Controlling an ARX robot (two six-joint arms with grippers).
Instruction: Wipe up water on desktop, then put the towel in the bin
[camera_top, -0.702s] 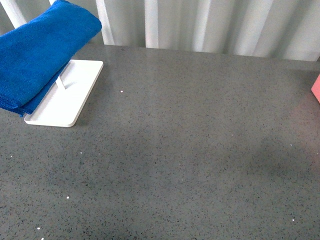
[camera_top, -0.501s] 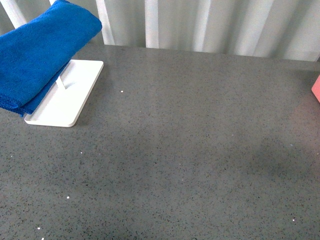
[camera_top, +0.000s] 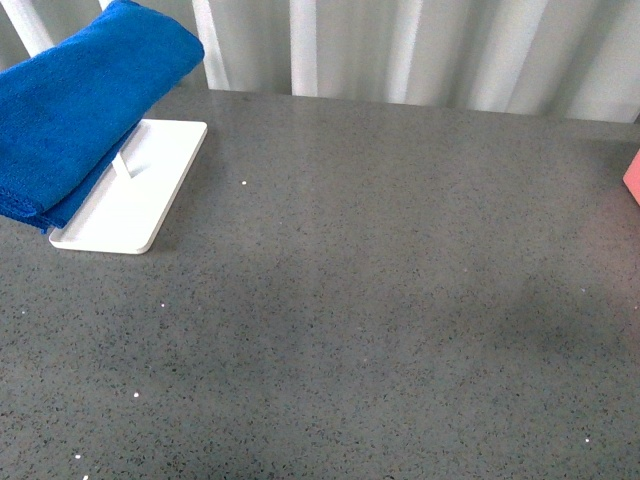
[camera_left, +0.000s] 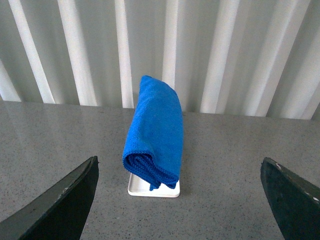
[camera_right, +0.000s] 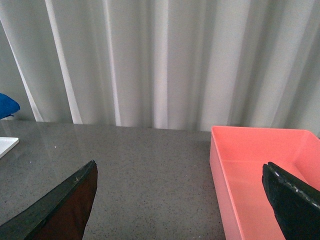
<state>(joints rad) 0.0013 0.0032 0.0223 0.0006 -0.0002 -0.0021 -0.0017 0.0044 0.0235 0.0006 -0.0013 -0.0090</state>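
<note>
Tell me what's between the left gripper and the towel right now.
Nothing. In the left wrist view only bare desktop separates the open left gripper from the towel, which sits raised over a white base.

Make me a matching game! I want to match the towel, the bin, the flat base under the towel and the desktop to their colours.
Things:
1. towel
2. bin
3. base
4. desktop

Colours:
A. white
B. dark grey with tiny specks
C. bright blue
D. pink

Right pairs: 1-C, 2-D, 3-A, 4-B.
</note>
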